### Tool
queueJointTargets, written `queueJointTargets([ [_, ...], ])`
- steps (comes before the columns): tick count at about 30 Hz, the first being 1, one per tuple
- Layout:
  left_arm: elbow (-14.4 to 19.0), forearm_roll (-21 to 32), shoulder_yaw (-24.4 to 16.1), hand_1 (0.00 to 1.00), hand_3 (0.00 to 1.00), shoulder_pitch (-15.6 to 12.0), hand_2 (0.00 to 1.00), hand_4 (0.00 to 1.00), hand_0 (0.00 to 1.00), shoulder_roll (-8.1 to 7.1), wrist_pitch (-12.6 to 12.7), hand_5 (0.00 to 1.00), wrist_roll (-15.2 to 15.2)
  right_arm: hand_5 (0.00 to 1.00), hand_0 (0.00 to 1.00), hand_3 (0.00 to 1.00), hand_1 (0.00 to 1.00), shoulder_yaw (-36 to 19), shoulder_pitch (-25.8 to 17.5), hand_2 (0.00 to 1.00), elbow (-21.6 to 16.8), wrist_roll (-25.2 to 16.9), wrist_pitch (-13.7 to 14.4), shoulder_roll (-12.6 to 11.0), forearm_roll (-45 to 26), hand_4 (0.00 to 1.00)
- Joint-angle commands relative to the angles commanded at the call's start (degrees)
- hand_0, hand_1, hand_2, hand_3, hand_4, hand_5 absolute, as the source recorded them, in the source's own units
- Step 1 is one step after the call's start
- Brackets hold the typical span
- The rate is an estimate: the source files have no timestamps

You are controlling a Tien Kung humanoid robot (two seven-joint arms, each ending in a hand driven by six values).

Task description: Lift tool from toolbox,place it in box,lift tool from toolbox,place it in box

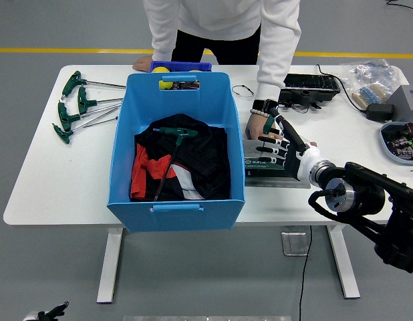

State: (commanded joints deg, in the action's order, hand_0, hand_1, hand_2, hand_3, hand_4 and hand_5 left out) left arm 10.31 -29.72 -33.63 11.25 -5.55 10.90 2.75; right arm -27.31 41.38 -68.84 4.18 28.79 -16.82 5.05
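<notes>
A blue box [234,134] stands mid-table, holding black and red cloth [200,167] with one green T-handle tool [173,144] on top. Right of it lies the grey toolbox rack [256,175]; a green tool handle [270,122] stands up from it. My right hand [270,142] reaches in from the right, open, its black fingers [268,150] spread flat over the rack just below that handle. A person's hand [252,125] rests on the rack's far left end. Only the tip of my left hand is in view, at the bottom left.
Several green T-handle wrenches [79,107] lie at the table's left. A black case [310,85], a plastic bag [370,75], a grey device [405,100] and a tray of parts [400,142] fill the right. The person's other hand [142,64] rests behind the box.
</notes>
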Motion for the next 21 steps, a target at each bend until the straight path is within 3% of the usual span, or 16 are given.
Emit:
queueJointTargets([
  [21,0.0,0.9,1.13,0.839,0.615,0.59,0.818,0.726,0.857,-0.08,-0.04,0.551,-0.12,0.83,0.426,0.836,0.496,0.48,1.33,0.669,1.72,-0.66,-0.7,3.07,-1.57,0.956],
])
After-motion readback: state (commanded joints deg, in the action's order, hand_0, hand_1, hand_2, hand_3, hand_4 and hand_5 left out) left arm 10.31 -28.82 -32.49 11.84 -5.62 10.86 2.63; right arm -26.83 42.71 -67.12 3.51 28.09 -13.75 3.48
